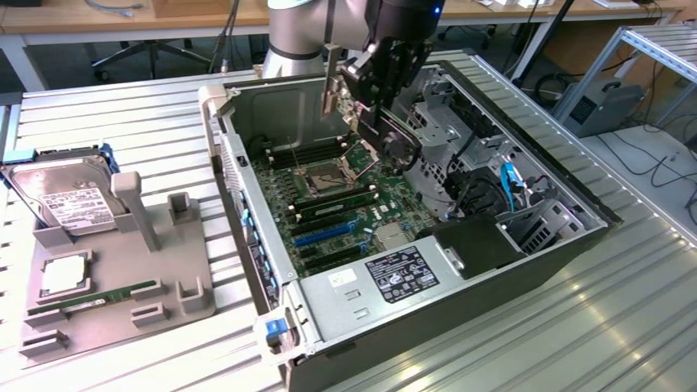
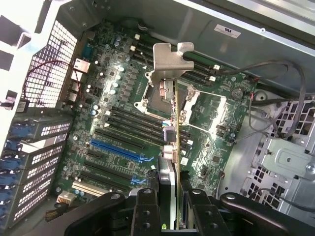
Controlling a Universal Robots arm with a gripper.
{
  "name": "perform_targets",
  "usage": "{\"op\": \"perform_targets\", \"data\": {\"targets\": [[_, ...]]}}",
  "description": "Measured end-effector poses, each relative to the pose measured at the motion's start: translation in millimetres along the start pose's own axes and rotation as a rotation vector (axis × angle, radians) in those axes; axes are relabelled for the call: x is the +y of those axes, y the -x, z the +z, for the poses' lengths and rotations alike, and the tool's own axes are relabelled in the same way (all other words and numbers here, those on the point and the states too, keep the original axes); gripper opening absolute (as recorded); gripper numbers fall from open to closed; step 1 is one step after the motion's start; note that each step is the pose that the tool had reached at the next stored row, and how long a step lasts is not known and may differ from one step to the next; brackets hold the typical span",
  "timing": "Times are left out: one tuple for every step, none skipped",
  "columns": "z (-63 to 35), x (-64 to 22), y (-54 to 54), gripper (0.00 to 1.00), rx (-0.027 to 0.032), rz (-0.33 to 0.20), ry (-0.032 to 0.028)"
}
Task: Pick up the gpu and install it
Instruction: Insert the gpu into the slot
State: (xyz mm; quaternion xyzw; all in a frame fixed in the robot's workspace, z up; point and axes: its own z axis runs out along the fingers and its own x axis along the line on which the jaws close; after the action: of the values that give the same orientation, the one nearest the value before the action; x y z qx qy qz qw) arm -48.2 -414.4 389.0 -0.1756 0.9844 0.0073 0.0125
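The gpu [image 1: 389, 137], a dark flat card, hangs on edge above the open computer case [image 1: 566, 204], over the far part of the motherboard [image 1: 326, 204]. Its pale metal bracket [image 1: 330, 82] points left in the exterior view. My gripper [image 1: 378, 86] is shut on the card from above. In the wrist view the gpu [image 2: 172, 147] shows edge-on between my two black fingers [image 2: 146, 209], with the bracket [image 2: 167, 61] at its far end over the processor socket [image 2: 160, 93]. A blue expansion slot [image 2: 118, 150] lies on the board beside the card's line, with a gap between them.
On the exterior view's left a grey fixture [image 1: 109, 310] carries a silver hard drive [image 1: 71, 200], a processor [image 1: 65, 273] and a green memory stick [image 1: 93, 300]. Inside the case sit a power supply [image 1: 397, 273], cables [image 1: 507, 184] and a drive cage [image 1: 446, 122].
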Motion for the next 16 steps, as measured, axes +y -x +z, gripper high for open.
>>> {"op": "perform_targets", "data": {"targets": [[0.0, 0.0, 0.0, 0.27, 0.0001, -0.004, 0.0001], [0.0, 0.0, 0.0, 0.27, 0.0001, -0.007, 0.0002], [0.0, 0.0, 0.0, 0.27, 0.0001, -0.01, 0.0003], [0.0, 0.0, 0.0, 0.27, 0.0002, -0.016, 0.0004], [0.0, 0.0, 0.0, 0.27, 0.0002, -0.018, 0.0005], [0.0, 0.0, 0.0, 0.27, 0.0002, -0.022, 0.0006], [0.0, 0.0, 0.0, 0.27, 0.0003, -0.025, 0.0007], [0.1, 0.0, 0.0, 0.27, 0.0003, -0.029, 0.0008], [0.1, 0.0, 0.0, 0.27, 0.0003, -0.032, 0.0009], [0.1, 0.0, 0.0, 0.27, 0.0004, -0.035, 0.001], [0.0, 0.0, 0.0, 0.27, 0.0004, -0.038, 0.001], [0.1, 0.0, 0.0, 0.27, 0.0004, -0.041, 0.0011], [0.1, 0.0, 0.0, 0.27, 0.0004, -0.044, 0.0012], [0.1, 0.0, 0.0, 0.27, 0.0005, -0.047, 0.0013], [0.1, 0.0, 0.0, 0.27, 0.0005, -0.051, 0.0014], [0.1, 0.0, 0.0, 0.27, 0.0005, -0.054, 0.0015]]}}
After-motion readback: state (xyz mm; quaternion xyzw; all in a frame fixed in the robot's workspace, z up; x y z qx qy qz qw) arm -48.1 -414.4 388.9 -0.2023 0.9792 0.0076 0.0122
